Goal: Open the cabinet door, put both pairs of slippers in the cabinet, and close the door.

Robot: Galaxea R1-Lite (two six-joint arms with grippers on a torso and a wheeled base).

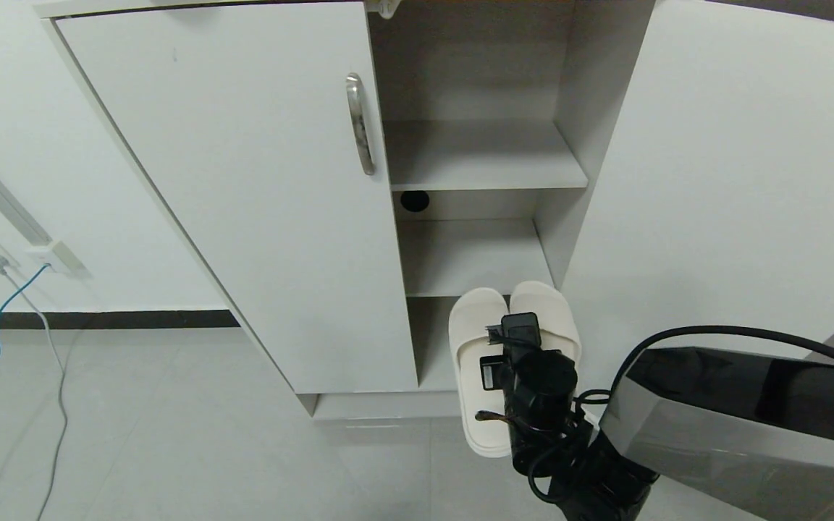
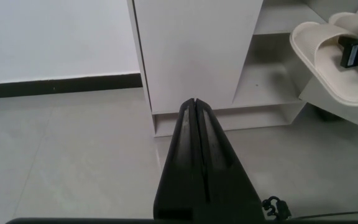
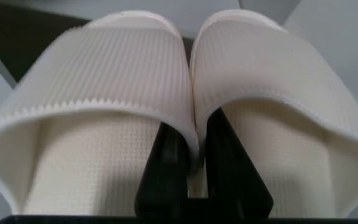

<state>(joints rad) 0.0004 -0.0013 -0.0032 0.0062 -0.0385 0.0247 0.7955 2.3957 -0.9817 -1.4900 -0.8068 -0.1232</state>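
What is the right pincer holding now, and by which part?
The right pincer holds the pair of white slippers, one finger inside each, pinching their touching inner band edges together. The left pincer is shut, holding nothing.

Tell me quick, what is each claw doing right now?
Left claw: closed, empty.
Right claw: closed on the pair of white slippers.

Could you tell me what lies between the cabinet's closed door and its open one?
In the head view: the cabinet's shelves, with the white slippers held by the right claw low before them.
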